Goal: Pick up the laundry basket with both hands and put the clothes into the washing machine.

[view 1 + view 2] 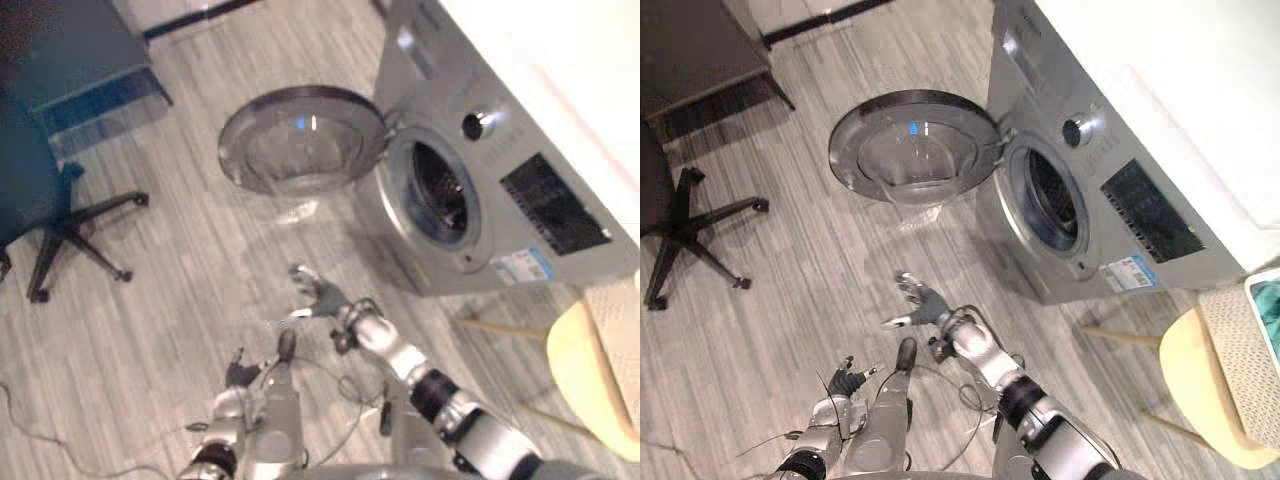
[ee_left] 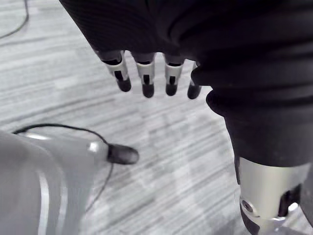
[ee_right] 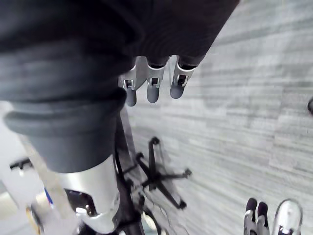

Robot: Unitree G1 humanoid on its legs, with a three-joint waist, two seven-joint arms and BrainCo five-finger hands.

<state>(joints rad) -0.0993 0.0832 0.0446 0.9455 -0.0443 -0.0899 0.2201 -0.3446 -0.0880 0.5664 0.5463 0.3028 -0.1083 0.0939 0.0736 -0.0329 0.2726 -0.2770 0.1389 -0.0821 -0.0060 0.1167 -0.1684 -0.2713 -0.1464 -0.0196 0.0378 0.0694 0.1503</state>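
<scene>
Left hand (image 1: pixel 240 374) and right hand (image 1: pixel 322 298) hang empty, fingers slack; the basket (image 1: pixel 1240 360) lies at the frame's lower right, well apart, nearer the right hand.

Grey plank floor (image 1: pixel 180 300); washing machine (image 1: pixel 500 200), office chair (image 1: pixel 75 235) on it

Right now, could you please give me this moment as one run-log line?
left hand open, empty | right hand open, empty | washing machine door open | woven basket at right edge, untouched
</scene>
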